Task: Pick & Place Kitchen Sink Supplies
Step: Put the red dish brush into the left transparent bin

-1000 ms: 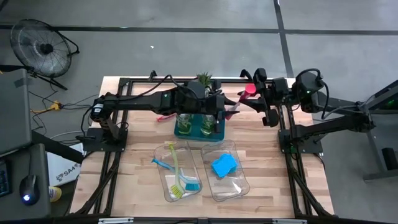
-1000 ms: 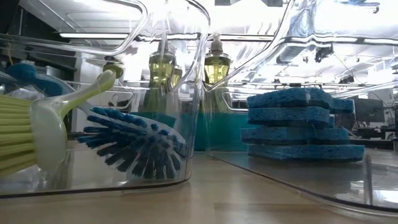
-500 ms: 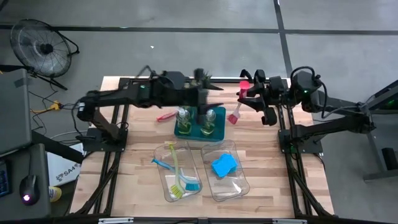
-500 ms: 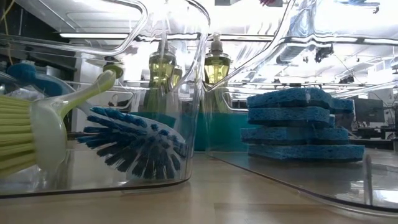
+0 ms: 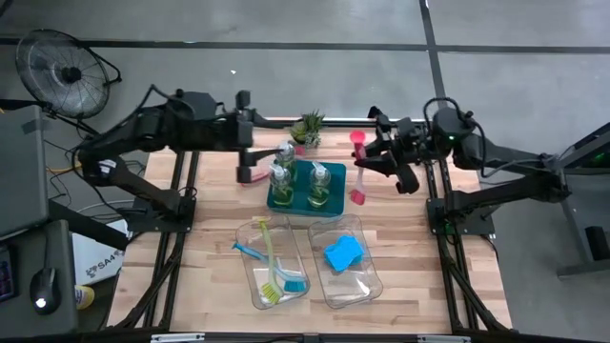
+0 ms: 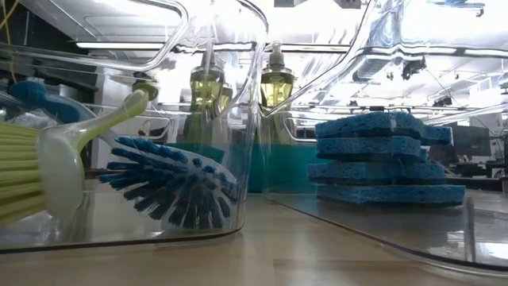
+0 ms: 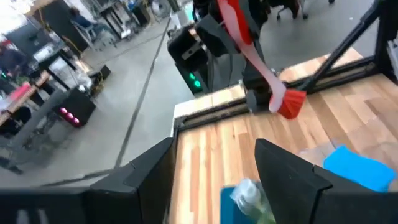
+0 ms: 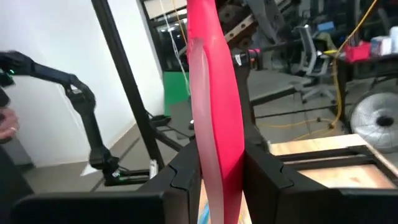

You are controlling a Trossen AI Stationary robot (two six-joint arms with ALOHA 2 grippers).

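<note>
Since the earlier frame the left arm has drawn back from over the teal plastic tray (image 5: 307, 199) toward the surface's left rear, and its left gripper (image 5: 247, 133) now hangs clear with open, empty jaws, the view between them unobstructed. A third small clear pump bottle of yellow-green soap (image 5: 285, 152) stands at the tray's rear left corner, beside the two bottles (image 5: 319, 178) standing in the tray. The right gripper (image 5: 374, 152) still holds the thin red-pink long-handled dish brush (image 5: 360, 171); its jaws are clamped on the upper handle, as the right wrist view shows (image 8: 214, 118). The brush hangs nearly upright, bristle head down, just right of the tray. Another pink item (image 5: 251, 175) lies left of the tray (too small to identify). The clear plastic brush bin (image 5: 255, 286), holding a blue and a yellow-green brush, lies nearer the camera and leftward of the right jaws, so the handle's long axis would probably need tipping to lie along the bin. The right arm is better placed for that.
</note>
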